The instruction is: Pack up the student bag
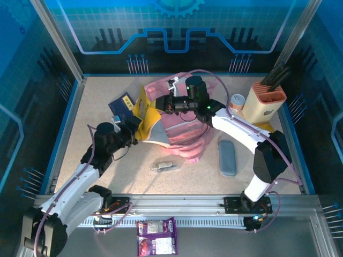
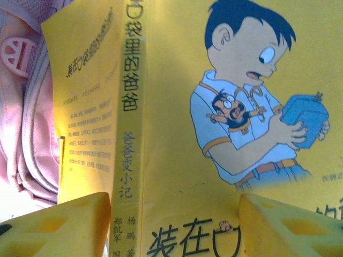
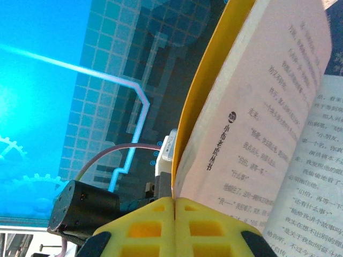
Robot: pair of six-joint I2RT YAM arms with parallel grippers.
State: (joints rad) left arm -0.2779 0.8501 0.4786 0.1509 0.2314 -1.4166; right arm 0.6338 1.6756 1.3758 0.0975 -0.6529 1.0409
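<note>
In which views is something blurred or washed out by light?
Left wrist view: the hand's yellow fingers are soft, the book cover sharp, the student bag glares white at lower left. Right wrist view: text on the nearest page is blurred. Top view: sharp, blue-tinted light.

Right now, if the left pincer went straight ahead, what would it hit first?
Most likely the yellow storybook, its cover right ahead of the left pincer; the student bag lies off to one side. Depth is unclear.
</note>
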